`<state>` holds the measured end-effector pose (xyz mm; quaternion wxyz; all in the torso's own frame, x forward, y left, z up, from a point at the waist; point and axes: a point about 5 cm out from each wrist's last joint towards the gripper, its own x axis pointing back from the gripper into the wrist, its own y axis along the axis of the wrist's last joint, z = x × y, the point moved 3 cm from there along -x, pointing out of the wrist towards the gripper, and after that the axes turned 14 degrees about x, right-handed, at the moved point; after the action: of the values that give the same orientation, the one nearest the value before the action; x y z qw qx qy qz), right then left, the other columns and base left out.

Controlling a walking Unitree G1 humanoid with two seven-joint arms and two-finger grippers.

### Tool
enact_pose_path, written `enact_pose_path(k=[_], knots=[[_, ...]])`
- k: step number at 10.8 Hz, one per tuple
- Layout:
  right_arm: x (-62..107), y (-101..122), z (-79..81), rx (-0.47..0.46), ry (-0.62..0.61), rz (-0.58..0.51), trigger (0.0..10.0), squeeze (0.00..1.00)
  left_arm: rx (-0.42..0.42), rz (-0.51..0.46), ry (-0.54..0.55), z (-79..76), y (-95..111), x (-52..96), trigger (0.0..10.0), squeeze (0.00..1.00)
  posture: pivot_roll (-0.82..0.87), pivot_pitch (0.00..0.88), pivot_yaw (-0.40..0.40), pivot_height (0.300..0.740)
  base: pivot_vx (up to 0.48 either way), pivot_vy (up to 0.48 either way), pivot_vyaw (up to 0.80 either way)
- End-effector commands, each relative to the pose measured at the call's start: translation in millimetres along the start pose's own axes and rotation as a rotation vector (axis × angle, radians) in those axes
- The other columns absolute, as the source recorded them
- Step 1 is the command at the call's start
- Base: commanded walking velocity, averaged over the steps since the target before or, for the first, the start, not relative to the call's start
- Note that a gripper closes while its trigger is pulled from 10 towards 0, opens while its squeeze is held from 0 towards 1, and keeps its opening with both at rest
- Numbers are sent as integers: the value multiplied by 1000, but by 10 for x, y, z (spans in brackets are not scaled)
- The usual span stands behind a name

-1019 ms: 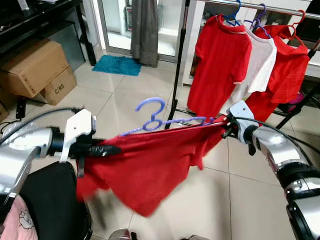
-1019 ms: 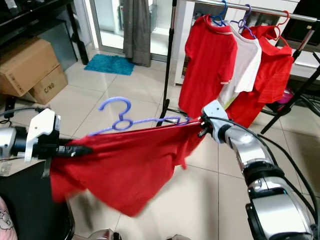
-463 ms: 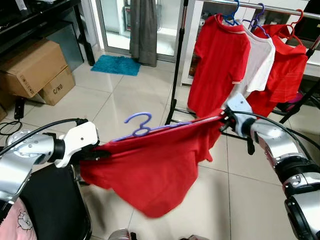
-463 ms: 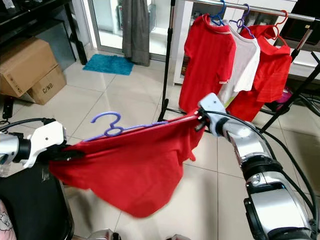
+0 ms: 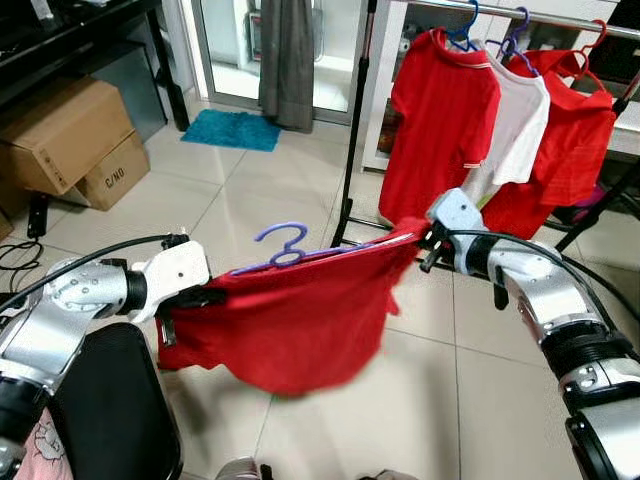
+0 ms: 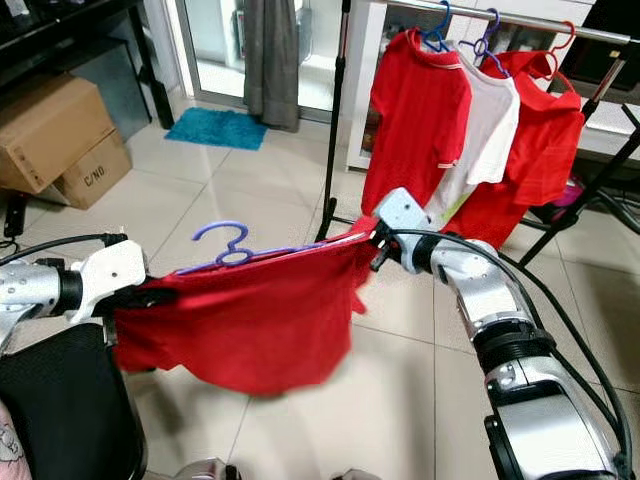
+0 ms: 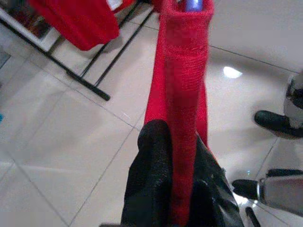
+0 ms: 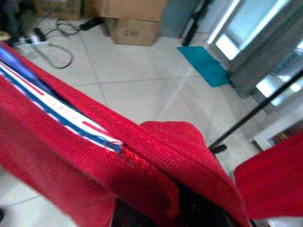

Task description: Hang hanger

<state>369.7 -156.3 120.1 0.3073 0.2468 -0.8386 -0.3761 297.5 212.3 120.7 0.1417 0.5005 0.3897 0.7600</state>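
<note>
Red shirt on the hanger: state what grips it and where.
Both grippers hold the red shirt by its shoulder ends: left gripper at one, right gripper at the other, the purple hanger inside.

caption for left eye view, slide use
Both claws, left claw and right claw, stretch a red shirt on a purple hanger.

purple hanger point(image 5: 285, 247), red shirt point(image 5: 290, 320) draped

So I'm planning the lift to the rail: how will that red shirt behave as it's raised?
Probably floppy: the red shirt sags in a belly between the left claw and right claw. Likely light, since two pinches at its ends carry it. The purple hanger inside may shift.
</note>
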Motion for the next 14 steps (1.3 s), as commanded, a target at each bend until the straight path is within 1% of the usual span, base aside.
enact_pose_path(k=[1,2,3,4,5,6,7,8,9,11,12,13,14], knots=[[6,39,-23,24,9,5,0,0,-34,14,-47,-40,26,-55,0,0,-51,0,-43,740,0,0,0],[-68,90,29,46,37,12,0,0,-65,11,-119,-129,71,-167,0,0,-53,0,-43,740,0,0,0],[-123,140,76,79,78,17,0,0,-78,21,-151,-149,98,-213,0,0,-54,0,-44,740,0,0,0],[-145,183,97,106,113,15,10000,0,-90,48,-176,-154,82,-216,0,0,-54,0,-44,740,0,0,0],[-136,232,122,105,177,0,10000,0,-90,57,-181,-139,70,-212,0,0,-53,0,-44,740,0,0,0],[-107,249,132,139,227,3,10000,1000,-89,63,-178,-117,57,-202,0,0,-54,0,-43,740,0,0,0],[-48,248,109,219,293,29,10000,1000,-83,80,-178,-86,33,-179,0,0,-55,0,-42,740,0,0,0],[17,295,46,271,352,38,10000,1000,-77,109,-191,-80,-12,-161,0,0,-58,0,-44,740,0,0,0],[74,379,-23,309,400,40,10000,1000,-72,128,-174,-52,-38,-159,0,0,-59,0,-48,740,0,0,0],[136,495,-37,348,485,28,10000,1000,-75,134,-153,-14,-41,-169,0,0,-61,0,-58,740,0,0,0],[158,560,4,344,544,-1,10000,1000,-74,132,-157,-22,-32,-185,0,0,-63,0,-61,740,0,0,0],[163,625,45,311,576,-37,10000,1000,-78,126,-166,-42,-15,-202,0,0,-63,0,-61,740,0,0,0],[187,657,114,301,640,-51,10000,1000,-80,107,-183,-68,32,-233,0,0,-62,0,-65,740,0,0,0]])
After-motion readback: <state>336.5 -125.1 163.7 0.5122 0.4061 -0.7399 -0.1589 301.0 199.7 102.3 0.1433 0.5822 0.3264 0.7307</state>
